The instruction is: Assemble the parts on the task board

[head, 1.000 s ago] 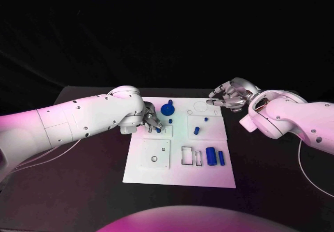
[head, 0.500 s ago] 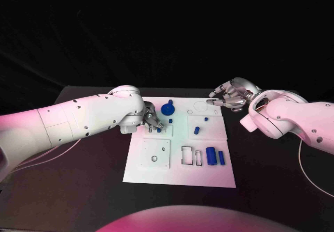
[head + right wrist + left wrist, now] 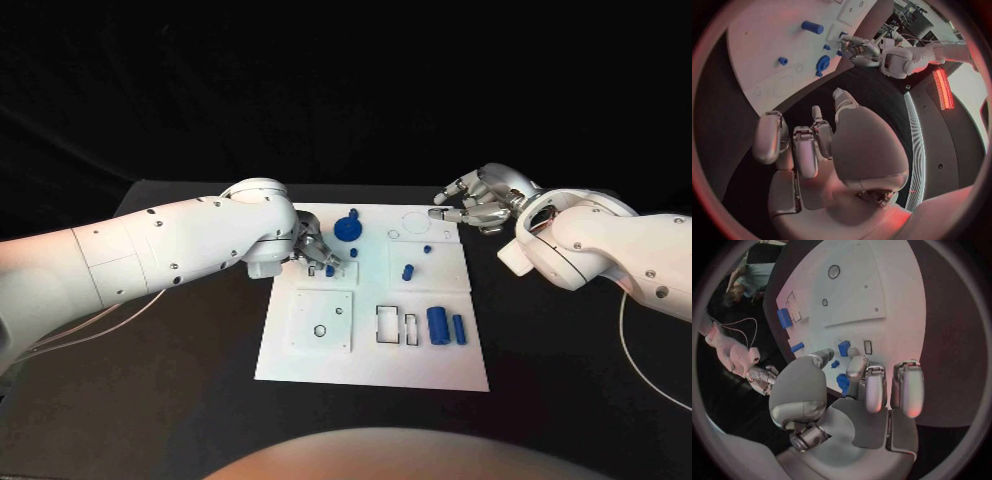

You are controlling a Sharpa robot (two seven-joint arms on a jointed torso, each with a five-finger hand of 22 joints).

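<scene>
Working at the task board's (image 3: 369,375) left side, left hand (image 3: 315,251) apparently pinches a small blue part (image 3: 844,347); seat it squarely, gently.

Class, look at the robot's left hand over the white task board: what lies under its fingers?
Under the left hand, its fingertips reach small blue parts on the task board, beside a small rectangular slot. Whether a piece is pinched is hidden by the fingers.

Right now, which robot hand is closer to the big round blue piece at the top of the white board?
Left. The left hand has its fingers just beside the big round blue piece, over the task board. The right hand hovers off the board's far right corner.
</scene>
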